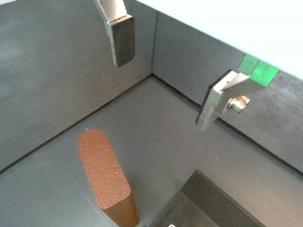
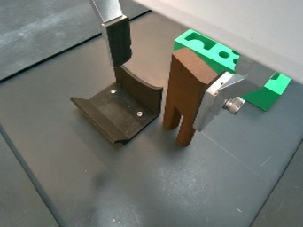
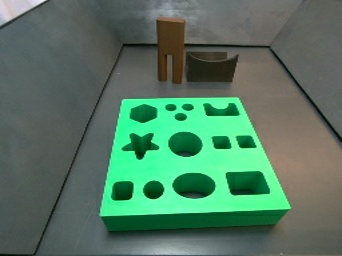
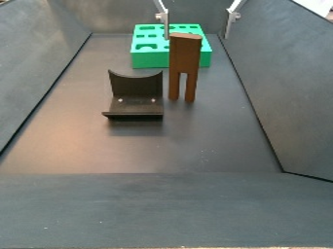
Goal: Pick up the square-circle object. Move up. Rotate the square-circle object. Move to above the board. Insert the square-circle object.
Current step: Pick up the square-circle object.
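Note:
The square-circle object (image 2: 183, 89) is a tall brown block standing upright on two prongs on the dark floor, and both side views show it (image 3: 170, 48) (image 4: 185, 62). A wrist view catches it low down (image 1: 106, 177). My gripper (image 2: 164, 89) is open and hangs above the block, holding nothing. One silver finger (image 2: 213, 105) looks close beside the block, the other finger (image 2: 116, 40) stands well off. In a side view only the fingertips (image 4: 163, 14) show, high over the block. The green board (image 3: 191, 160) lies flat with several cut-out holes.
The fixture (image 4: 134, 95), a dark bracket with a curved notch (image 3: 210, 66), stands right beside the block (image 2: 119, 108). Grey walls (image 4: 267, 68) enclose the floor on all sides. The board (image 4: 159, 41) lies behind the block in a side view.

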You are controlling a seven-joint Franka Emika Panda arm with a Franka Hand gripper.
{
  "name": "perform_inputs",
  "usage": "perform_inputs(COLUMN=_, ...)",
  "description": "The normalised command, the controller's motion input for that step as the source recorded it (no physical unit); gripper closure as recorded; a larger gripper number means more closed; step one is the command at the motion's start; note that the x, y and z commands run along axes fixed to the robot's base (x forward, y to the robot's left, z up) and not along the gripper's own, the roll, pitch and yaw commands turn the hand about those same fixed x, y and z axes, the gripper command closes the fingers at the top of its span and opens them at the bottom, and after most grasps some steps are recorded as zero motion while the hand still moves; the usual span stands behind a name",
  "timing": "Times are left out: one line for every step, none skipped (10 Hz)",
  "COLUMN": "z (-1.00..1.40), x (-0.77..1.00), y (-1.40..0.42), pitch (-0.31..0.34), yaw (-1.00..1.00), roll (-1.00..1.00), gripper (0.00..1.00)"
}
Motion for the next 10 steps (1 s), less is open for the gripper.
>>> perform_inputs(z=-0.06, x=0.51, y=0.0, pitch=0.02, yaw=-0.22, roll=-0.02, gripper=0.0)
perform_inputs(z=-0.22, x=0.61, y=-0.41, pitch=0.004, yaw=-0.3, roll=0.04, gripper=0.0)
perform_inputs(z=-0.22, x=0.54, y=-0.39, pitch=-0.034, yaw=-0.42, roll=0.0, gripper=0.0)
perform_inputs(z=-0.22, x=0.47, y=-0.49, pitch=-0.076, yaw=-0.42, roll=0.01, gripper=0.0)
perform_inputs(z=-0.21, x=0.17, y=-0.53, pitch=-0.124, yaw=-0.25, roll=0.03, gripper=0.0)
perform_inputs(z=-0.13, x=0.0, y=-0.41, pitch=-0.047, yaw=0.0, roll=0.08, gripper=0.0)
perform_inputs(z=-0.05, x=-0.16, y=-0.24, pitch=-0.054, yaw=0.0, roll=0.06, gripper=0.0)
perform_inputs(z=0.0, x=-0.24, y=0.0, pitch=0.0, yaw=0.0, roll=0.03, gripper=0.0)
perform_inputs(z=0.01, x=-0.15, y=0.0, pitch=0.0, yaw=0.0, roll=0.02, gripper=0.0)
perform_inputs(z=-0.05, x=0.03, y=-0.13, pitch=0.0, yaw=-0.16, roll=0.04, gripper=0.0)
